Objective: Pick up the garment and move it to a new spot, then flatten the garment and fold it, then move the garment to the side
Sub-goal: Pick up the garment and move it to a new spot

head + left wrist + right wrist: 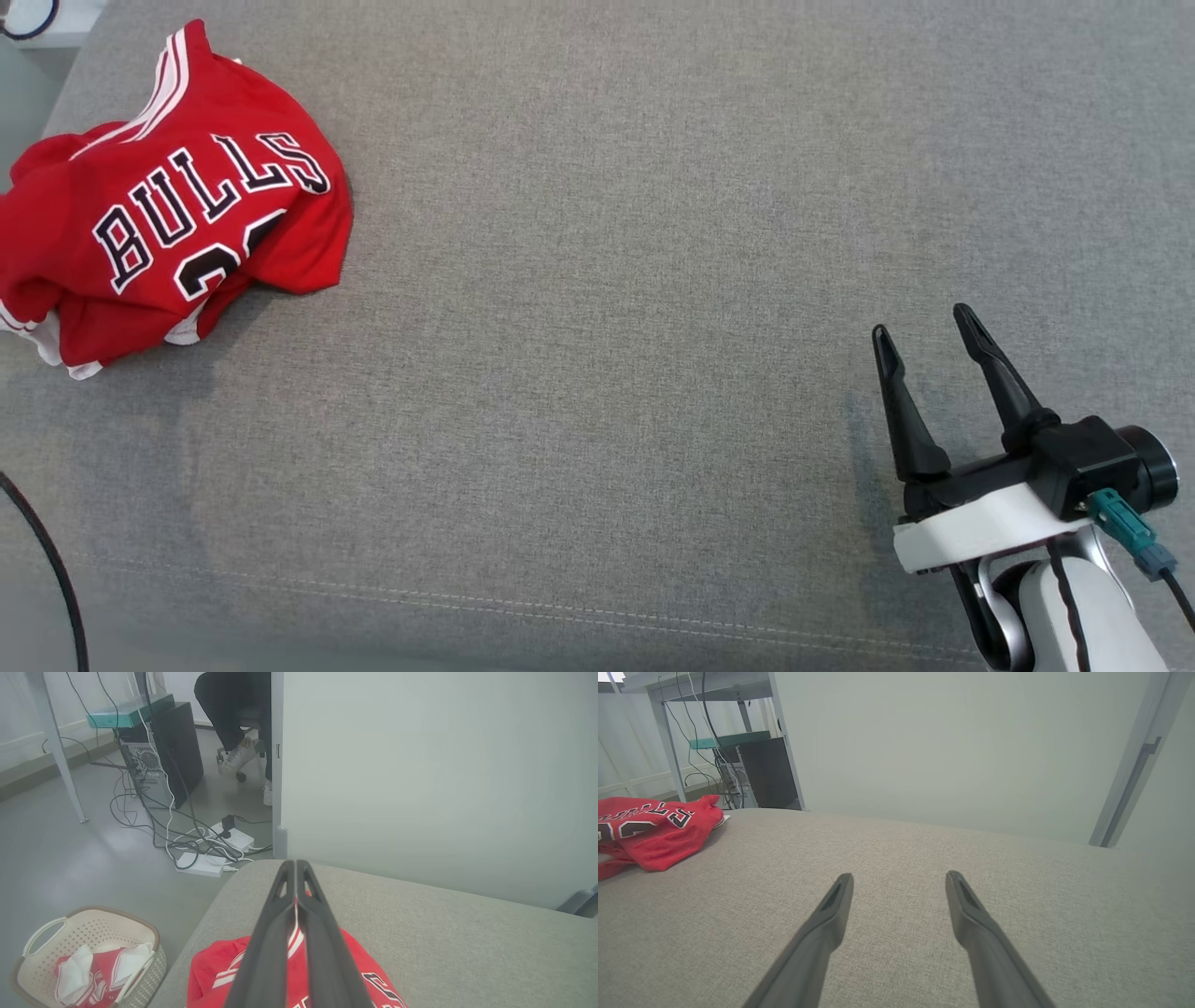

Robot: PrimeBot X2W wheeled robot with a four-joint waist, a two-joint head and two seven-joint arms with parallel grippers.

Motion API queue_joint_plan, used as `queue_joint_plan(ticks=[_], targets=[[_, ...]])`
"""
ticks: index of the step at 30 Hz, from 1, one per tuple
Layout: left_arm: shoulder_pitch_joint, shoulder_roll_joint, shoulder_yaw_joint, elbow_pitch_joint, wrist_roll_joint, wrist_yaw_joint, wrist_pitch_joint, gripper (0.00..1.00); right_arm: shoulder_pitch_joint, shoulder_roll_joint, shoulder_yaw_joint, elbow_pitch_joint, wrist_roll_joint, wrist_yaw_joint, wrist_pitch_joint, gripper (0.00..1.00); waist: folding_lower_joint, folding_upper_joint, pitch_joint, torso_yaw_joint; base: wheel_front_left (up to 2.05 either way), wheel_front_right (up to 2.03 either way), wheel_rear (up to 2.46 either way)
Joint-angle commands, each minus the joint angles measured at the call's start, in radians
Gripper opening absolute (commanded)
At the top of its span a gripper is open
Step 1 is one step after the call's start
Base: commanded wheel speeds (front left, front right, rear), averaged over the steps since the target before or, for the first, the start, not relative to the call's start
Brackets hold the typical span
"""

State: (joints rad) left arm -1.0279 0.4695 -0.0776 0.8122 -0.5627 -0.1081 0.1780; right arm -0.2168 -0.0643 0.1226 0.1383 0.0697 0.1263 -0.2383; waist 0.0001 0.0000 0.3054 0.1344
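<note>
Grey woven fabric covers the wide bench [597, 420] before me. On it lies one crumpled red basketball jersey with white trim and black lettering [177, 205], heaped and not yet carried to a new spot. My left gripper [295, 864] points toward the jersey from its near side, fingers pressed together with no cloth visibly caught. My right gripper [924, 324] hovers well apart from the jersey, spread wide and empty, I judge to leave room for flattening. Count: one jersey, two grippers, one cream plastic basket [32, 938] on the floor beside the jersey's end, holding more red-and-white cloth.
</note>
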Motion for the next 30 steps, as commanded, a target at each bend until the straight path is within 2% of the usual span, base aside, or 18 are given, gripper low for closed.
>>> queue_joint_plan(ticks=[1, 2, 3, 4, 10, 16, 19, 22, 30], targets=[[0.030, 0.059, 0.035, -0.052, -0.005, 0.017, -0.036, 0.71, 0.005, 0.007, 0.013, -0.024, 0.001, 0.004, -0.015, 1.00, -0.0001, 0.0000, -0.014, 0.006, 0.00, 0.00, 0.00], [0.030, 0.059, 0.035, -0.052, -0.005, 0.017, -0.036, 0.71, 0.005, 0.007, 0.013, -0.024, 0.001, 0.004, -0.015, 1.00, -0.0001, 0.0000, -0.014, 0.006, 0.00, 0.00, 0.00], [0.060, 0.051, 0.044, -0.075, -0.011, 0.024, -0.062, 0.95, 0.010, 0.008, 0.010, -0.025, 0.000, 0.004, -0.016, 1.00, -0.0001, 0.0000, -0.022, 0.010, 0.00, 0.00, 0.00], [0.093, 0.044, 0.054, -0.100, -0.016, 0.033, -0.089, 1.00, 0.015, 0.009, 0.006, -0.025, 0.000, 0.004, -0.016, 1.00, -0.0001, 0.0000, -0.029, 0.016, 0.00, 0.00, 0.00], [0.364, -0.014, 0.102, -0.310, -0.024, 0.122, -0.220, 1.00, 0.044, 0.011, 0.005, -0.023, -0.003, 0.004, -0.019, 1.00, -0.0001, 0.0000, -0.082, 0.051, 0.00, 0.00, 0.00], [0.639, -0.103, 0.104, -0.543, 0.003, 0.235, -0.283, 1.00, 0.065, 0.012, 0.008, -0.026, -0.011, 0.004, -0.013, 1.00, -0.0001, 0.0000, -0.119, 0.088, 0.00, 0.00, 0.00], [0.748, -0.134, 0.086, -0.634, 0.030, 0.277, -0.300, 1.00, 0.072, 0.012, 0.008, -0.028, -0.014, 0.004, -0.009, 1.00, -0.0001, 0.0000, -0.135, 0.103, 0.00, 0.00, 0.00], [0.844, -0.155, 0.077, -0.702, 0.050, 0.310, -0.317, 1.00, 0.075, 0.012, 0.017, -0.024, -0.013, 0.004, -0.005, 1.00, -0.0001, 0.0000, -0.152, 0.108, 0.00, 0.00, 0.00], [1.019, -0.206, 0.036, -0.818, 0.096, 0.358, -0.370, 1.00, 0.120, 0.013, 0.013, -0.015, -0.005, 0.004, -0.004, 1.00, -0.0001, 0.0000, -0.213, 0.135, 0.00, 0.00, 0.00]])
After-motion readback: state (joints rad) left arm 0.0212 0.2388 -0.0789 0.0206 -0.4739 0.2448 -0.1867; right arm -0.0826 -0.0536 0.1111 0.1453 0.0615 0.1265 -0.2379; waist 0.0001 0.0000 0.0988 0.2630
